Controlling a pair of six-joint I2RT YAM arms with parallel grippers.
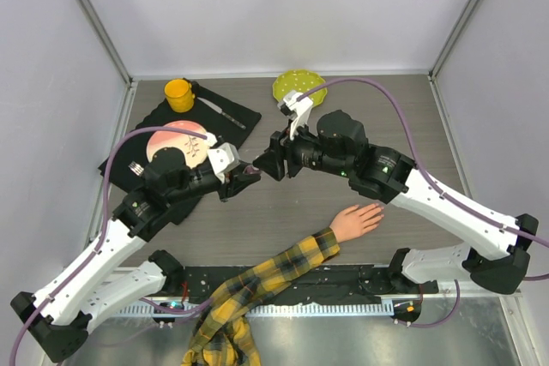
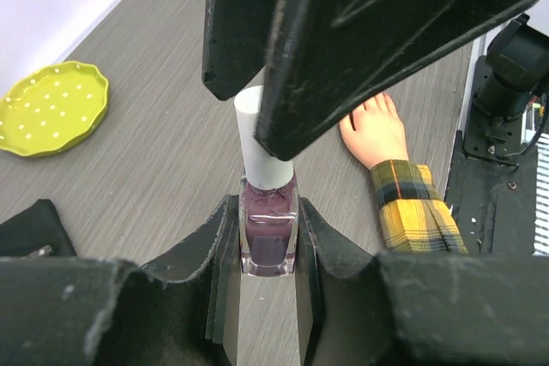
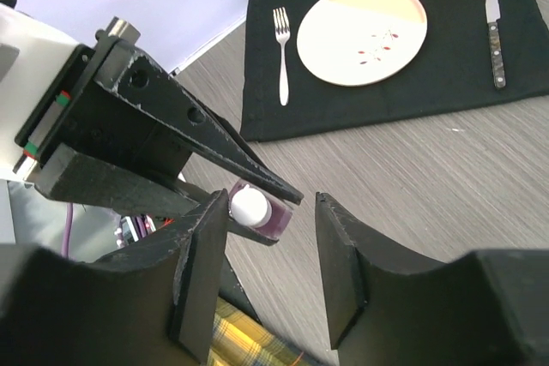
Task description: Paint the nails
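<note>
Top external view: at the near edge of the worktop (image 1: 257, 225), a yellow-and-black plaid sleeve (image 1: 274, 273) is laid slantwise. A pale mannequin hand (image 1: 353, 221) is extended from it toward the right edge. The nails (image 1: 377, 212) are found at the tips of this hand, on the near-right part of the worktop. They are too small for any detail to be made out.

Farther in, over the middle of the worktop, a small bottle of dark purple polish (image 2: 268, 229) is gripped by its glass body. The left fingers (image 2: 219, 255) are closed tightly on it from both sides. Its white top (image 2: 257, 139) is pointed at the right fingers (image 3: 202, 255), which are parted, with one set on each side of that top. Whether the top is touched by either of them cannot be told. The bottle is kept well apart from the mannequin hand.

Beyond the left arm, a black placemat (image 1: 230, 114) is spread toward the far left corner. On it a cream-and-pink plate (image 3: 360, 32) is set, with a fork (image 3: 281, 53) on one side and a knife (image 3: 493, 36) on the other. A yellow cup (image 1: 178, 94) is stood at the mat's far end. At the far edge, near its middle, a yellow-green dotted plate (image 1: 296, 85) is placed directly on the worktop.
</note>
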